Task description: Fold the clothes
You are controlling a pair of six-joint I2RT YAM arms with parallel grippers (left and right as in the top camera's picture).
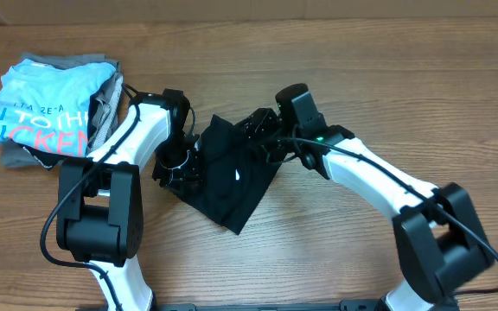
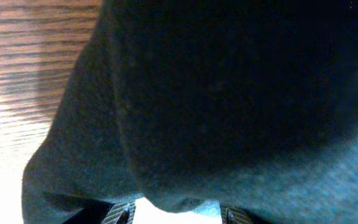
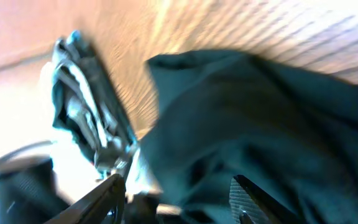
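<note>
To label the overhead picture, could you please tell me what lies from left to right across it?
Light blue shirt on the grey pile → left arm → black T-shirt → right arm.

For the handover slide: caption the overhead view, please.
Crumpled black T-shirt mid-table, left arm and right arm meeting over it; folded garments piled at left.

The black T-shirt [image 1: 219, 155] is soft matt cloth; the worktop [image 1: 318, 259] is smooth grained wood; the arms [image 1: 137, 130] are glossy white plastic.

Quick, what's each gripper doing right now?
Left gripper: closed on the plain black soft-fabric T-shirt.
Right gripper: open, jaws apart with T-shirt fabric between them.
</note>
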